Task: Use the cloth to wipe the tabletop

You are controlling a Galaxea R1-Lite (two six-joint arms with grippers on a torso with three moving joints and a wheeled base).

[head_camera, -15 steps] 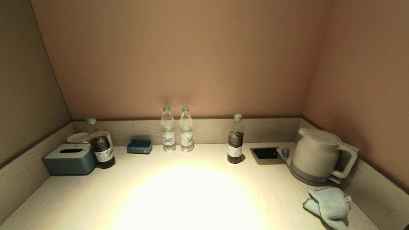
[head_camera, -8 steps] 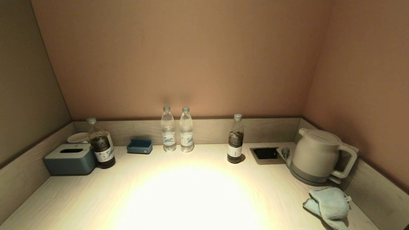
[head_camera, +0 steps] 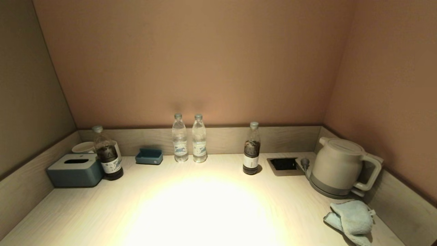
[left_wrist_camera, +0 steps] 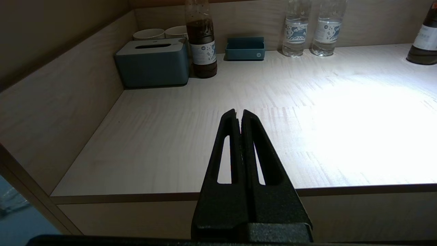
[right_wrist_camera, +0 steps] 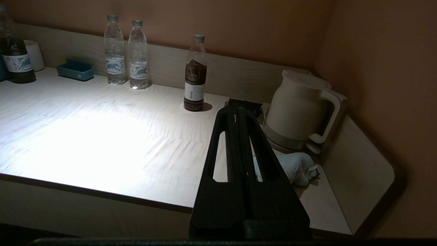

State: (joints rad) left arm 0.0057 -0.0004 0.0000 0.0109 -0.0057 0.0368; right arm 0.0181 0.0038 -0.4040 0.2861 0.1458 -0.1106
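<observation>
The left tool hangs over the front edge of the table, near the left side. Its two fingers are pressed tight together with nothing between them. The right tool hangs over the front edge near the right side, clenched too and holding nothing.

The pale blue cloth lies crumpled in the front right corner of the table, close to the right rim. No tool touches it. Just behind it stands a cream kettle. Beside the kettle is a small black hole in the table.

A dark bottle stands near the hole. Two clear water bottles stand side by side at the back edge. In the back left corner are a little blue tray, another dark bottle, a blue-grey tissue box and white cups.
</observation>
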